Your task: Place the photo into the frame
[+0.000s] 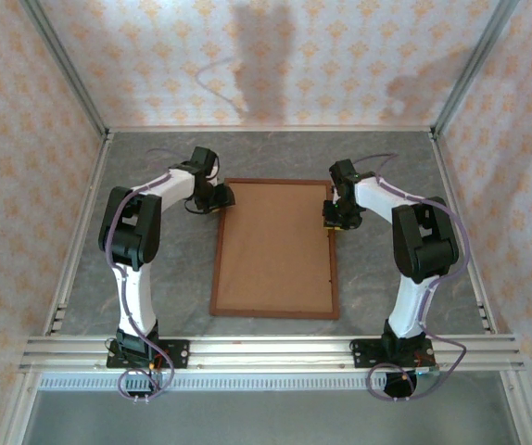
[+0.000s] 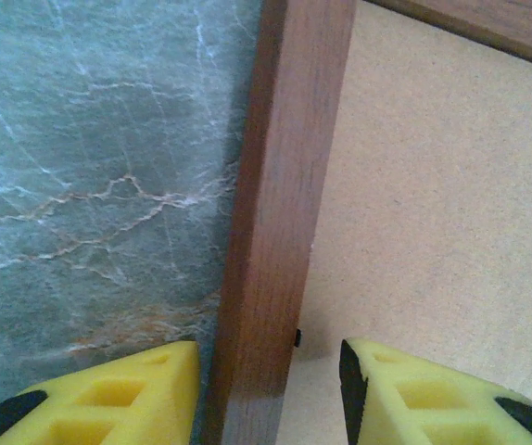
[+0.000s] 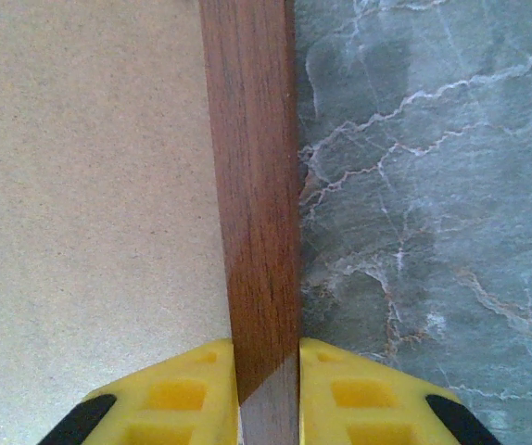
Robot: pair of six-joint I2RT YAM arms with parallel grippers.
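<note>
- The frame lay flat on the table, just ahead of the arm bases, back side up, its long sides running away from them.
- It was thin reddish-brown wood with a fine straight grain. A plain brown board, matte and faintly speckled, filled its opening and lay level inside the rails.
- Whether the photo sat beneath that board could not be told. It probably did, since the back looked closed.
- Partway up the right rail, the right claw was clenched on the frame, with a yellow pad pressed against each side of the wood. That grip likely pinned the frame so it would not slide.
- Farther off, near the far-left corner, the left claw straddled the left rail, released. Its inner pad stood clear over the board, and its outer pad sat just beside the wood over the table.
- A small dark tab showed at the rail's inner edge by that claw. It may have been a retaining clip, which would explain the claw's position.
</note>
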